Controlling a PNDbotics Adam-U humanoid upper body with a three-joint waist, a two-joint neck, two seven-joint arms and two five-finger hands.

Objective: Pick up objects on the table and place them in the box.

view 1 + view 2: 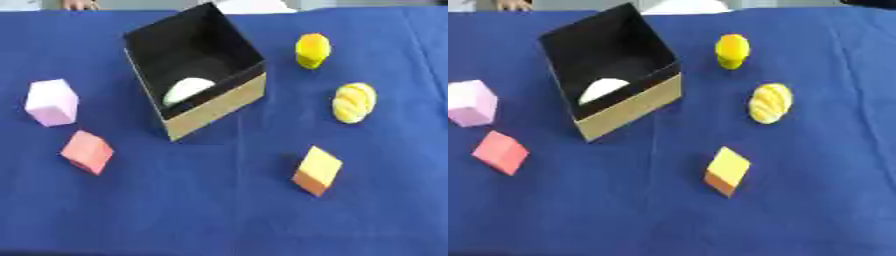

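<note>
An open box (215,111) with a black inside and tan outer walls stands on the blue cloth, left of centre. A pale rounded object (186,90) lies inside it. Left of the box sit a light pink block (52,102) and a salmon-red block (87,152). Right of the box are a yellow rounded object (312,50), a yellow striped oval object (354,102) and, nearer the front, a yellow-and-orange block (317,170). Neither of my hands shows in either view.
The blue cloth (219,215) covers the whole table. At the far edge, beyond the cloth, a person's hand (79,4) and something white (254,6) show, touching none of the objects.
</note>
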